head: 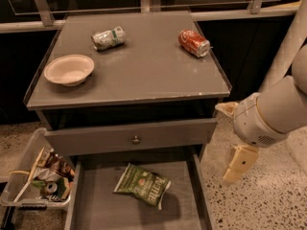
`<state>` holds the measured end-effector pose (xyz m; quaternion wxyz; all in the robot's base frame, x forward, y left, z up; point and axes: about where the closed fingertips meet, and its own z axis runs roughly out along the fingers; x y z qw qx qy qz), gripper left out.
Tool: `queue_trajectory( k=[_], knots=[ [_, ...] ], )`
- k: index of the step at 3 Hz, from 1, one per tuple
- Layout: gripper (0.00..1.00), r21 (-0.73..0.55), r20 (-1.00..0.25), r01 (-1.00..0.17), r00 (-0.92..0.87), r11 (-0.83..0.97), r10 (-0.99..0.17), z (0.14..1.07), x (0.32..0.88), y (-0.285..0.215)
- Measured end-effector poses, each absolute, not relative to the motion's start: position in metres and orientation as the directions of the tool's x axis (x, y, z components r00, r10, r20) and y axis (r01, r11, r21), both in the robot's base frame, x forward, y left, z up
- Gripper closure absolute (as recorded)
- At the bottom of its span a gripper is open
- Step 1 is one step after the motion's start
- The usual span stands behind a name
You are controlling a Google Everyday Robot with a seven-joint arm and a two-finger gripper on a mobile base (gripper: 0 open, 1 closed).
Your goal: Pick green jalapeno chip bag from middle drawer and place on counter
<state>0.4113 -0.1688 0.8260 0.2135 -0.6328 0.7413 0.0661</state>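
The green jalapeno chip bag (142,184) lies flat on the floor of the open middle drawer (187,210), near the drawer's centre. My gripper (230,142) hangs to the right of the cabinet, outside the drawer, at about the height of the knobbed drawer front. Its two pale fingers (240,163) are spread apart and hold nothing. The gripper is up and to the right of the bag and is not touching it. The counter (144,66) is the grey top of the cabinet above.
On the counter stand a pale bowl (69,69) at the left, a crushed green-and-white can (108,37) and a red can (194,43) at the back. A closed drawer with a round knob (136,139) sits above the open one. A bin of wrappers (43,178) stands at the lower left.
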Motion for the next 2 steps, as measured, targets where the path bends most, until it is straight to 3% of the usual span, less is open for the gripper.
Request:
queue_trajectory(
  k=[2],
  knots=[
    [0.00,-0.161,-0.554,-0.962,-0.098,0.222,-0.827,0.756,0.432,-0.145]
  ],
)
